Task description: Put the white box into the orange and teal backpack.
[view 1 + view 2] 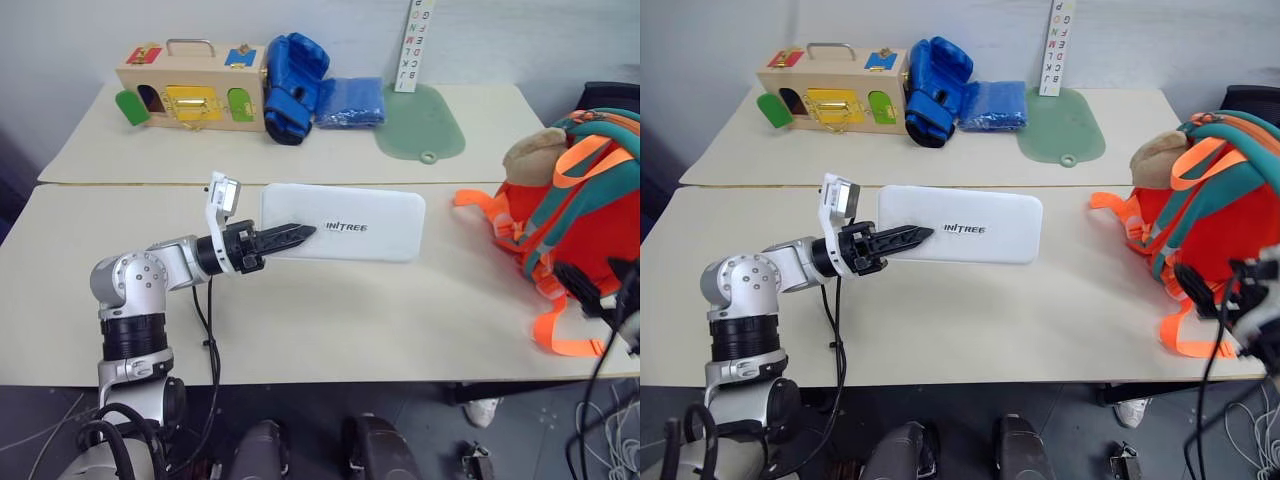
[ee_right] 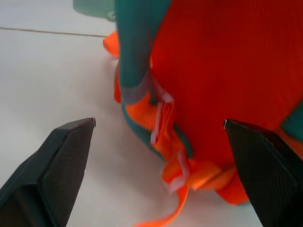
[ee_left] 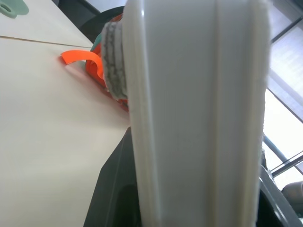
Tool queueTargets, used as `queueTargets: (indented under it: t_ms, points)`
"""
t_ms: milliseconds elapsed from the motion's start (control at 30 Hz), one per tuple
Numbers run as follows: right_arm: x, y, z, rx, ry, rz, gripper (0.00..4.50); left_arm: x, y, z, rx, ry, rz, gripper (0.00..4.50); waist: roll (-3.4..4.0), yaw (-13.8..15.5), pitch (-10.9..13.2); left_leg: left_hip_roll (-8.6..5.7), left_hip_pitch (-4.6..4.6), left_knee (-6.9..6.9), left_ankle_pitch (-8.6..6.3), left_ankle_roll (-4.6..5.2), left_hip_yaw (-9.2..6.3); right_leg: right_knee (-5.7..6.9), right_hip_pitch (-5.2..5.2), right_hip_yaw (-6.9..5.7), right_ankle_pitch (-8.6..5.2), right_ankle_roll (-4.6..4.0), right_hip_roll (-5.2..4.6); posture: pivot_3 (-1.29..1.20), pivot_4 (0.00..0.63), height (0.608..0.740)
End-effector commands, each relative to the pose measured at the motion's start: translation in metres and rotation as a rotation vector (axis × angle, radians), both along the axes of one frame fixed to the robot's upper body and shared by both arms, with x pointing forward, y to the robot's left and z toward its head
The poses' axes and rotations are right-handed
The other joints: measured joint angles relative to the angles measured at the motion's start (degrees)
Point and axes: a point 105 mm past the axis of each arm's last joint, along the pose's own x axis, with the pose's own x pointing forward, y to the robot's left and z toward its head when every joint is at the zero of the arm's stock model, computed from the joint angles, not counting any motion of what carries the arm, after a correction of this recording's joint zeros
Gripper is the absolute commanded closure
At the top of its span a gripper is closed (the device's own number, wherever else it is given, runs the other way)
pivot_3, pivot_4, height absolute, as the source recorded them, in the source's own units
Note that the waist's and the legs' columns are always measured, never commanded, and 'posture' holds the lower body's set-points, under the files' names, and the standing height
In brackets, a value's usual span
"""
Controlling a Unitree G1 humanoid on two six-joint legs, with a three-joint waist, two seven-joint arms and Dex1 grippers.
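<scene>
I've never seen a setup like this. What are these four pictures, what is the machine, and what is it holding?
This is a two-armed humanoid robot standing at a pale table. The two wide pictures come from cameras in its head, looking down over its arms. The other two come from a camera on each wrist, looking along that arm's two black fingers.

The left gripper is closed on one end of the white box, a flat case, pointing it toward the orange and teal backpack that stands at the table's right end. The left wrist picture shows the box edge-on, very close.

The right gripper is open, its fingers apart in front of the backpack.

On the far table are a wooden box with coloured doors, a blue boxing glove, a blue bundle and a green mat.
</scene>
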Motion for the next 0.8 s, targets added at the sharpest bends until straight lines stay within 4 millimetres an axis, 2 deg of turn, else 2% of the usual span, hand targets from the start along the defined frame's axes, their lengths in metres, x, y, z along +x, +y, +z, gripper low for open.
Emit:
queueTargets:
  t_ms: [33, 200, 300, 333, 400, 600, 700, 767, 800]
  points:
    - [0.035, 0.002, 0.008, 0.075, -0.065, 0.002, 0.03, -0.005, 0.005, 0.018, -0.037, -0.083, 0.029, 3.18, 0.00, 0.04, 0.00, 0.00, 0.01, -0.01, 0.02, -0.03, 0.01, 0.01, 0.00, 0.01, 0.00, 0.00, 0.01, 0.00, 0.150, 0.740]
    - [0.067, 0.009, 0.019, 0.097, -0.113, 0.035, 0.03, 0.000, 0.014, 0.021, -0.026, -0.089, 0.075, 3.18, 0.00, 0.60, 0.01, -0.01, -0.10, -0.10, 0.14, -0.13, -0.07, -0.02, -0.09, -0.02, -0.01, 0.00, 0.06, 0.00, 0.150, 0.740]
    - [0.083, 0.007, 0.024, 0.089, -0.143, 0.013, 0.03, 0.003, 0.019, 0.023, -0.022, -0.096, 0.106, 3.18, 0.00, 0.42, 0.01, -0.04, -0.17, -0.02, 0.15, -0.08, -0.04, -0.06, -0.11, -0.02, 0.02, 0.04, 0.01, 0.00, 0.150, 0.740]
    - [0.086, 0.008, 0.026, 0.083, -0.152, 0.014, 0.20, 0.004, 0.020, 0.024, -0.021, -0.096, 0.117, 3.18, 0.00, 0.41, 0.01, -0.04, -0.18, 0.04, 0.14, -0.07, -0.03, -0.06, -0.10, -0.01, 0.02, 0.05, 0.00, 0.00, 0.150, 0.740]
    - [0.088, 0.017, 0.026, 0.056, -0.161, 0.060, 0.67, 0.005, 0.022, 0.026, -0.018, -0.100, 0.132, 3.18, 0.00, 0.42, 0.01, -0.02, -0.19, 0.04, 0.14, -0.07, -0.03, -0.06, -0.10, -0.02, 0.03, 0.06, 0.01, 0.00, 0.150, 0.740]
    - [0.083, 0.036, 0.027, 0.020, -0.177, 0.180, 2.81, 0.010, 0.030, 0.033, -0.011, -0.134, 0.199, 3.18, 0.00, 0.43, 0.01, 0.01, -0.22, 0.03, 0.15, -0.10, -0.05, -0.06, -0.13, -0.03, 0.03, 0.05, 0.03, 0.00, 0.150, 0.740]
    - [0.072, 0.059, 0.041, 0.041, -0.199, 0.348, 3.86, 0.015, 0.035, 0.042, -0.010, -0.163, 0.238, 3.18, 0.01, 0.40, 0.02, 0.02, -0.23, 0.03, 0.15, -0.10, -0.05, -0.06, -0.14, -0.03, 0.03, 0.06, 0.03, 0.00, 0.150, 0.740]
    - [0.059, 0.082, 0.048, 0.008, -0.194, 0.500, 4.49, 0.018, 0.040, 0.047, -0.007, -0.186, 0.269, 3.18, 0.02, 0.41, 0.02, 0.04, -0.26, 0.02, 0.15, -0.11, -0.05, -0.05, -0.18, -0.04, 0.03, 0.05, 0.06, 0.00, 0.150, 0.740]
    - [0.052, 0.093, 0.051, -0.008, -0.189, 0.563, 4.49, 0.021, 0.044, 0.052, -0.007, -0.197, 0.287, 3.18, 0.02, 0.39, 0.02, 0.04, -0.27, 0.00, 0.15, -0.11, -0.05, -0.05, -0.20, -0.04, 0.02, 0.05, 0.06, 0.00, 0.150, 0.740]
